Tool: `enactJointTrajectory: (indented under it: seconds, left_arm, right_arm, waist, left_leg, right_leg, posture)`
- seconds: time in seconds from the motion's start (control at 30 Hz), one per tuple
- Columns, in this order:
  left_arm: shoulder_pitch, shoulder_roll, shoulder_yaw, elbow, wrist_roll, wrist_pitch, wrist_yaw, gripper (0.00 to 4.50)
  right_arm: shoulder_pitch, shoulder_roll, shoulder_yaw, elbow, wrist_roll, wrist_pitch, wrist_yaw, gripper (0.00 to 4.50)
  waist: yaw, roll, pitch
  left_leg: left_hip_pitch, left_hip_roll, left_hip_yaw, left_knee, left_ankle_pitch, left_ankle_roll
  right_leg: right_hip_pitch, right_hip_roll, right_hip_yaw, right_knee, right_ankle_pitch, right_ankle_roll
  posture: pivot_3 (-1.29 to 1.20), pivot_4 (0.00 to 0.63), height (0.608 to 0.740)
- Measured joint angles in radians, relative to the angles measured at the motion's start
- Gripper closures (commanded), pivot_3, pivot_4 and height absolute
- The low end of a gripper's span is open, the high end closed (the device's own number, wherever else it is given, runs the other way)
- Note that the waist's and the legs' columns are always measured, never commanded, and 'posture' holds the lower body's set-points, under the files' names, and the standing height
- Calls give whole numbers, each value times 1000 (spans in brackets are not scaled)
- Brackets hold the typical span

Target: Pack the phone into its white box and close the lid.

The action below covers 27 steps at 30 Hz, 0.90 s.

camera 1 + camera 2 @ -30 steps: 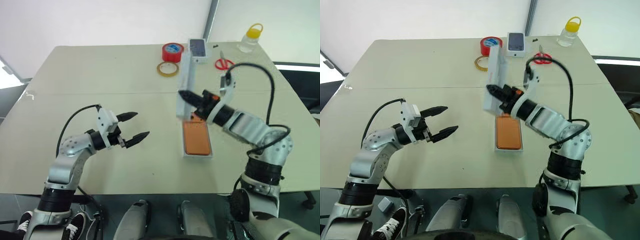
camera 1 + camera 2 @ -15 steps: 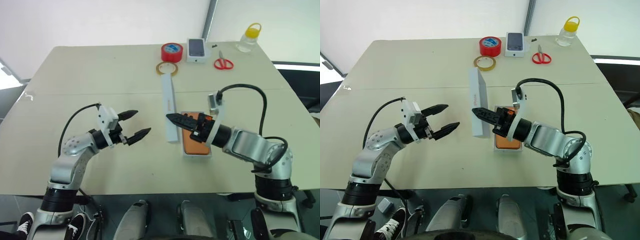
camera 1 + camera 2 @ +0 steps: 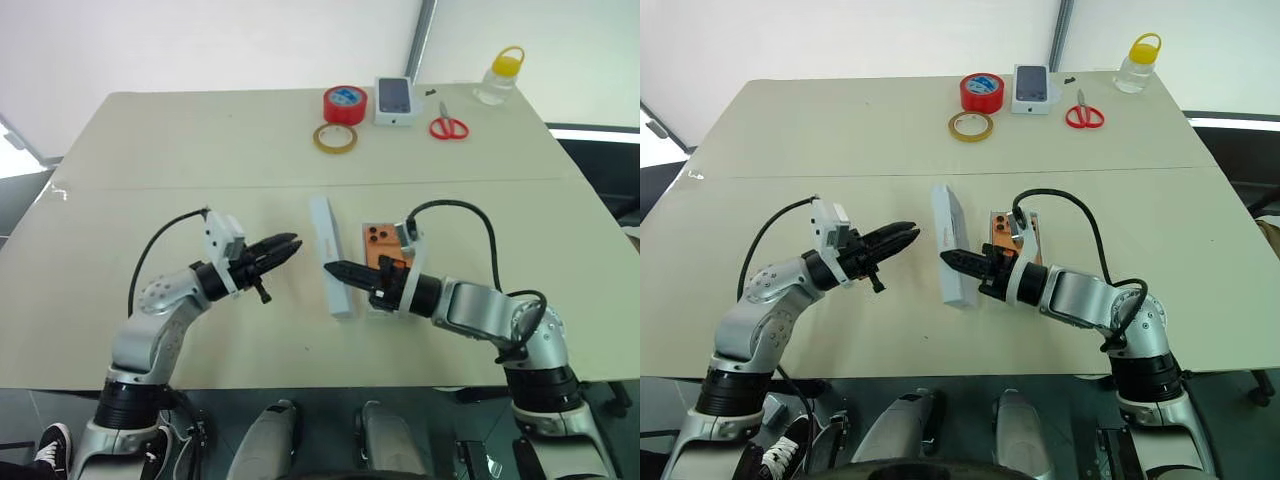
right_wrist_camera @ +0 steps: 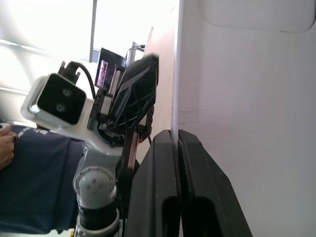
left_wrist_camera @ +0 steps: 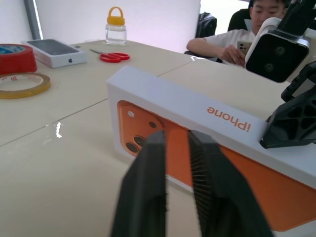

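The orange phone (image 3: 385, 245) lies in the white box (image 3: 363, 262) at mid-table, its camera cluster at the far end. Just left of the box the lid (image 3: 322, 225) stands on its long edge. Its orange printed face (image 5: 163, 148) is turned toward my left gripper. My right gripper (image 3: 332, 268) reaches across the box's near end and is shut on the lid's wall (image 4: 207, 89) near its near end. My left gripper (image 3: 290, 243) is shut and empty, pointing at the lid's printed face from a short way off.
Along the far edge are a red tape roll (image 3: 345, 104), a tan tape ring (image 3: 335, 138), a small white box with a phone picture (image 3: 396, 98), red scissors (image 3: 448, 127) and a yellow-capped bottle (image 3: 497, 78). A seated person (image 5: 237, 34) is beyond the table.
My right gripper has brought the lid down from above the box's far end to stand on edge left of the box. My left gripper has gone from open to shut.
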Motion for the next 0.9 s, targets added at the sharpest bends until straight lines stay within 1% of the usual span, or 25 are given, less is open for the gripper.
enactJointTrajectory:
  seconds: [0.2,0.27,0.4,0.5,0.53,0.63,0.7,0.73,0.8,0.9]
  left_arm:
    - [5,-75,-69,21,63,-25,40,4485]
    - [-1,-89,-82,45,75,-37,46,4485]
    - [-31,-151,-121,107,107,-65,62,4485]
    - [-58,-174,-132,156,128,-82,64,4500]
    - [-62,-176,-132,166,131,-88,64,4500]
    - [-83,-196,-139,196,146,-107,62,4500]
    - [-93,-211,-142,214,153,-112,62,4500]
    - [-97,-218,-146,221,158,-115,62,4500]
    - [-112,-248,-153,255,167,-125,69,4500]
    - [-136,-279,-161,290,176,-131,79,4500]
  right_arm:
    - [-11,-3,-18,51,7,-37,-12,4500]
    - [-14,-10,-19,52,7,-40,-8,4500]
    - [-21,-23,-24,57,-15,-47,8,4500]
    - [-18,-24,-29,59,-21,-56,10,3641]
    - [-14,-25,-30,59,-24,-57,11,3185]
    - [6,-45,-55,69,-63,-69,12,1623]
    - [11,-75,-78,68,-100,-73,34,453]
    - [12,-93,-88,65,-126,-73,52,66]
    - [11,-133,-127,57,-227,-98,92,66]
    - [10,-145,-201,57,-343,-163,131,66]
  waist:
    - [0,0,0]
    - [0,0,0]
    - [2,0,0]
    - [2,0,0]
    - [0,0,0]
    - [2,0,0]
    - [2,0,0]
    - [3,-1,0]
    - [4,-1,0]
    - [3,-1,0]
  left_leg:
    - [0,0,0,0,0,0]
    - [0,0,0,0,0,0]
    - [0,0,0,1,0,0]
    - [0,0,0,1,0,0]
    - [0,0,0,1,0,0]
    - [0,0,0,1,0,0]
    - [0,-1,0,1,0,0]
    - [0,-1,0,1,0,0]
    - [0,-1,0,2,0,0]
    - [0,-1,0,2,0,1]
  right_leg:
    - [0,0,0,0,0,0]
    - [0,0,0,0,0,0]
    - [1,0,0,0,0,0]
    - [1,0,-1,0,0,0]
    - [1,0,-1,0,0,0]
    - [1,0,-1,0,0,0]
    - [1,0,-1,0,0,0]
    - [1,0,-1,0,0,0]
    - [2,0,-1,0,0,0]
    - [2,1,-1,0,0,1]
  posture:
    - [0,150,740]
    - [0,150,740]
    - [0,150,740]
    - [0,150,740]
    - [0,150,740]
    - [0,150,740]
    - [0,150,740]
    - [0,150,740]
    - [0,150,740]
    - [0,150,740]
